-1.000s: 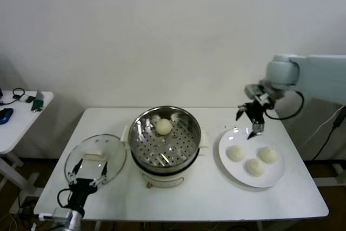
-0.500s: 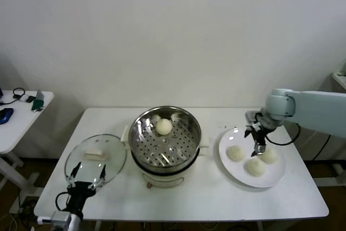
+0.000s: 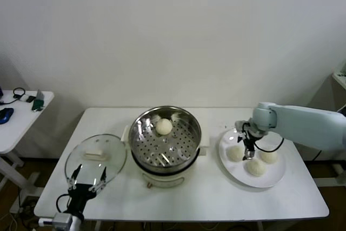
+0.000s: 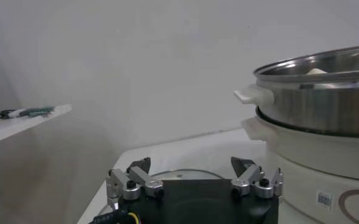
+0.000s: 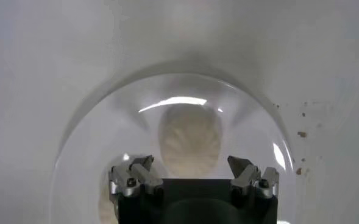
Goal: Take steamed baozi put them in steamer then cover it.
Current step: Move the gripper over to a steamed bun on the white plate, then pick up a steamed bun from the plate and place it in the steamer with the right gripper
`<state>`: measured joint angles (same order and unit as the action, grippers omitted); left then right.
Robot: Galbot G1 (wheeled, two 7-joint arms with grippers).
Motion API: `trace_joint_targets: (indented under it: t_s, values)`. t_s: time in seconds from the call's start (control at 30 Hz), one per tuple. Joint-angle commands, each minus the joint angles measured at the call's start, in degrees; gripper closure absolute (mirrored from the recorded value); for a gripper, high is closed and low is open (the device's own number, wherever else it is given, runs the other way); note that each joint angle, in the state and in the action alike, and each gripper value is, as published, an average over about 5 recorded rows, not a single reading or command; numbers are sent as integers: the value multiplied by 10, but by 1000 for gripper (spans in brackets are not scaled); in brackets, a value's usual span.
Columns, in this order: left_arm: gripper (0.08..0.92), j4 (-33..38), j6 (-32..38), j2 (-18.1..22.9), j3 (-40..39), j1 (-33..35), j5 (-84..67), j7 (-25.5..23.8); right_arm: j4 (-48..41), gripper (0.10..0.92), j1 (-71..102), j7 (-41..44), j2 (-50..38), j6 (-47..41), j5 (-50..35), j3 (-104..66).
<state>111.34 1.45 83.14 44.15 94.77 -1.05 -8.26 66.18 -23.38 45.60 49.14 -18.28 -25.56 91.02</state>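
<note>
The steamer (image 3: 165, 145) stands mid-table with one steamed baozi (image 3: 164, 126) in its basket. Three more baozi (image 3: 235, 153) (image 3: 255, 167) (image 3: 268, 156) lie on a white plate (image 3: 270, 179) to its right. My right gripper (image 3: 248, 149) hangs open just over the plate among them. In the right wrist view one baozi (image 5: 190, 141) lies ahead between the spread fingertips of that gripper (image 5: 191, 162), apart from them. The cover (image 3: 96, 158) rests flat left of the steamer. My left gripper (image 3: 86, 179) waits open at the cover's near edge, holding nothing; the left wrist view shows the same gripper (image 4: 191, 164).
A small side table (image 3: 16, 113) with cables and small items stands off to the left. The steamer's white side handle (image 4: 252, 95) juts toward my left gripper. The main table's front edge (image 3: 184, 217) runs close behind the left gripper.
My right gripper has come down and leftward from above the plate's far rim to just over the baozi. The left gripper has sunk slightly toward the front edge.
</note>
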Motion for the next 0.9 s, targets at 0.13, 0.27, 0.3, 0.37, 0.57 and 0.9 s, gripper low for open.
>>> trace_joint_targets:
  t_s: [0.13,0.27,0.3,0.37,0.57,0.9]
  values:
    - [177,-1,-1,-1,1,-1,0,0,-61,219,58,-3,18,-1,12,-52]
    - [177,0,-1,-1,0,-2,1,-1,-60,268,61,2,18,3,0,-60]
    - [177,0,-2,-1,0,-2,2,-1,-57,280,59,5,17,4,-3,-60]
    - [177,1,-2,-1,0,-2,2,-1,-52,309,56,11,17,7,-6,-59]
    - [177,4,-1,0,-1,-1,3,-1,-48,368,40,20,14,17,-9,-55]
    - [177,7,0,0,-2,1,2,0,34,381,-156,57,-31,30,-74,30]
